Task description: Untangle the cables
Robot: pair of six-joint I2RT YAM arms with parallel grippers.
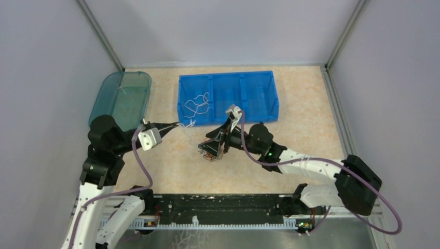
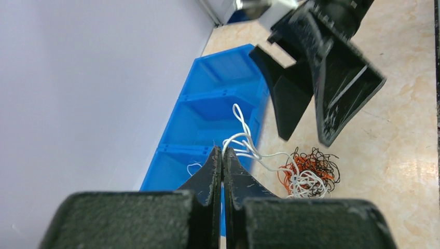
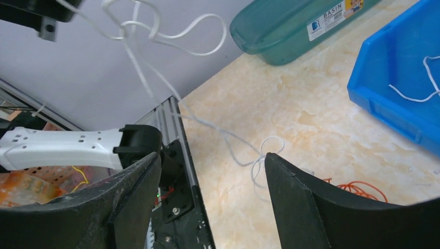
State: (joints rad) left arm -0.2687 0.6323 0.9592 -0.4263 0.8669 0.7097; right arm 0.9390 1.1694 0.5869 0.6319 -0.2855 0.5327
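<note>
pinching the white cable (image 2: 244,141) in the left gripper (image 2: 223,154), jaws pressed fully together on it, and holding it lifted off the bench left of the middle, toward the far edge, seemingly so as to be drawing this one strand up and out of the tangle (image 2: 310,174). leaving that tangle of orange-red, black and white cables lying on the bare bench near its middle, with the white cable running in loose loops from it up to the pinch. hovering the right gripper (image 2: 303,139) just above the tangle, jaws spread wide and gripping nothing, likely poised for pinning the mass down or catching another strand while pulling from the other side. resting a separate white strand (image 1: 198,105) in the left compartment of the blue bin (image 1: 259,75) along the far edge, probably serving as the place for freed cables. standing a teal basin (image 1: 124,96) at the far-left corner, apart from the work. judging the job as only partly done, with the orange-red and black strands knotted together. calling next for a steady pull away from the tangle, and risking dragging the whole light mass along unless holding it down.
</note>
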